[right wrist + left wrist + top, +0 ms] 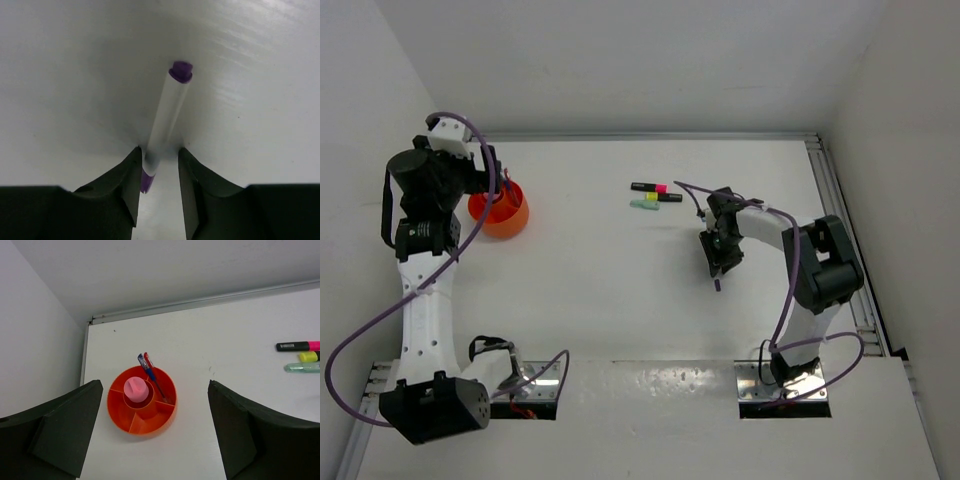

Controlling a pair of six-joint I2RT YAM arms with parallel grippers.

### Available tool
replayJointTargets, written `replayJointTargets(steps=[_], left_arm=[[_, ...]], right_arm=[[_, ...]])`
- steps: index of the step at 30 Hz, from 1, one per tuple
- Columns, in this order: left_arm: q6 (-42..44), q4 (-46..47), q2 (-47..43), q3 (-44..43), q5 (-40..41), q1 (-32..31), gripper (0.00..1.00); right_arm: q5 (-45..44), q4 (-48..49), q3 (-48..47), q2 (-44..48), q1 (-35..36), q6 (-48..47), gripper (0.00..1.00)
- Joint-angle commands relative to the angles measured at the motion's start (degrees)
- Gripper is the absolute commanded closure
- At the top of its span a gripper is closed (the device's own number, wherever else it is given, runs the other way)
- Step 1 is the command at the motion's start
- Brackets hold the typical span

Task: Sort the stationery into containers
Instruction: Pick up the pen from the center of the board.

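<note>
Overhead wide, wrists close — left shares bowl point(508, 220)

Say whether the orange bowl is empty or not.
Orange bowl not empty: pink item in centre cup, blue pen and red pen in an outer section.

The orange bowl point(142, 426) looks glossy plastic, the white pen point(165, 110) smooth, the table point(240, 100) faintly shiny.
</note>
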State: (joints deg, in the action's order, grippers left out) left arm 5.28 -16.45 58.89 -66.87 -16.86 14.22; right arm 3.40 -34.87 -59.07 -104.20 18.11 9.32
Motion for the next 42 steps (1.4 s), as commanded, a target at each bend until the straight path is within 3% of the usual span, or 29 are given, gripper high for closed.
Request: replayJointTargets(steps=[1,3,6,8,9,11,12,13,15,19,21,25,29,34,42], left_arm=[[-0.80,1.59,-1.59,-0.10,0.78,0.02,0.07],[-0.88,1.68,-1.50,-0.19,0.87,0.02,0.07],[-0.45,1.59,-1.59,0.25,0.26,0.02,0.07],[2.97,1.59,-2.38,0.86,-4.47,0.11,0.08],[4.55,1.94,-2.99,2.26,-10.85,0.20,0.11],[12.61,3.69,-5.79,5.94,-23.74,0.02,0.13],[12.65,3.79,-5.81,5.96,-27.66,0.02,0.13],[18.83,3.27,-6.42,7.70,-31.27,-0.94,0.13],[28.69,-4.59,-5.64,6.76,-35.06,-7.14,0.14],[53.09,-18.60,-1.52,2.37,-31.75,-21.66,0.18],[59.90,-23.62,0.07,2.44,-27.71,-30.77,0.21],[67.40,-26.80,1.22,5.34,-19.98,-45.39,0.22],[68.64,-20.23,2.98,9.21,-13.74,-56.02,0.26],[69.16,-6.53,4.92,14.13,-9.07,-61.41,0.27],[70.31,-1.41,9.05,14.93,-9.50,-63.09,0.31]], right_arm=[[-5.06,4.98,0.01,-1.52,1.84,1.49,0.66],[-5.95,5.60,0.18,-2.23,2.11,1.40,0.68],[-5.42,5.87,0.27,-3.90,2.11,1.05,0.84],[-4.63,5.26,0.01,-4.52,2.02,0.70,0.92],[-3.59,4.91,-0.43,-4.34,2.11,0.52,0.97],[5.41,4.55,-1.31,-2.51,1.41,0.00,1.00],[9.05,4.55,-1.75,-1.54,1.40,-0.01,1.00],[13.17,4.64,-2.36,-0.75,0.71,-0.44,1.00],[27.97,3.68,-5.51,0.22,-0.35,-0.45,1.00],[45.59,-0.36,-12.99,-1.87,-1.59,3.50,1.00],[51.32,-1.25,-16.16,-3.37,-1.24,5.95,1.00],[58.10,1.11,-17.22,-4.78,0.17,11.15,1.00],[59.88,4.19,-15.56,-4.78,1.75,16.07,1.00],[62.69,5.87,-13.62,-5.66,2.90,21.61,1.00],[65.24,13.87,-8.35,-4.52,5.09,31.11,1.00]])
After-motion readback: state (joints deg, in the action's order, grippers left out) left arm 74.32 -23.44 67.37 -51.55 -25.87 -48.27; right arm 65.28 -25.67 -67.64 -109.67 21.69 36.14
